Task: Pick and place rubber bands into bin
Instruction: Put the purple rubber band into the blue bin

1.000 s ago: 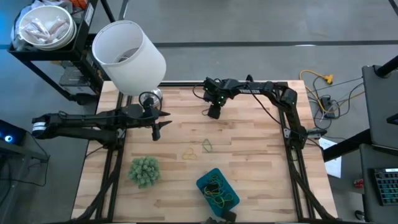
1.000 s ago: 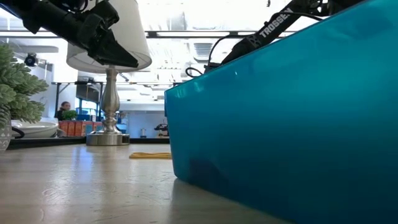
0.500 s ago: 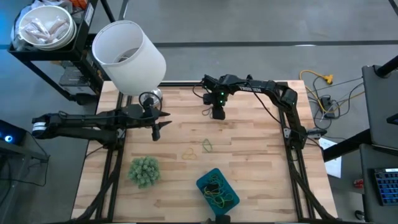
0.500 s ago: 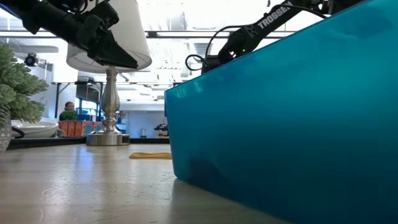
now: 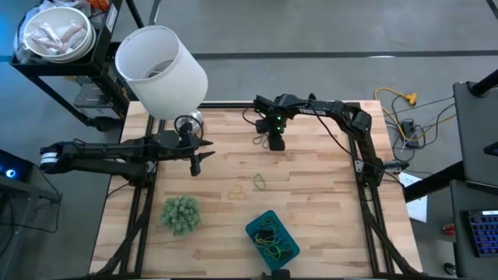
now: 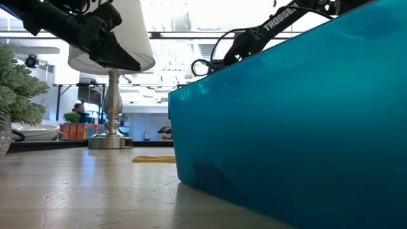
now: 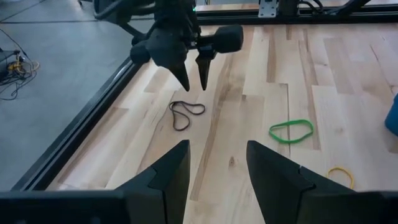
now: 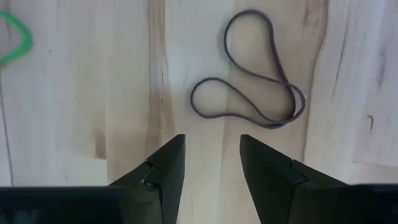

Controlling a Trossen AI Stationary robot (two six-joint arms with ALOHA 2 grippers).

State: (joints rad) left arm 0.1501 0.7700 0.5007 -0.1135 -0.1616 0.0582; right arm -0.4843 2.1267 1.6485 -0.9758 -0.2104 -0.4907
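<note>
My right pincer (image 5: pixel 275 145) hung over the far part of the table (image 5: pixel 327 210), a little right of the middle, with its two fingers parted and nothing between them. Compared with one second before, it had moved slightly toward the right edge and a bit farther from the wood, so the dark rubber band (image 8: pixel 249 74) lay just ahead of my fingertips (image 8: pixel 171 149), folded like a figure of eight and not yet touched. In the left wrist view the same band (image 7: pixel 185 113) lay just beside the points of my right pincer (image 7: pixel 193 79). My left pincer (image 5: pixel 196 165) waited near the lamp (image 5: pixel 159 70) at the far left side, also parted and empty, as before. A green band (image 5: pixel 259 183) and a yellow band (image 5: pixel 236 191) lay near the centre of the table. The bin (image 5: pixel 272 237) stood at the near edge with several bands inside, in the same place as earlier.
</note>
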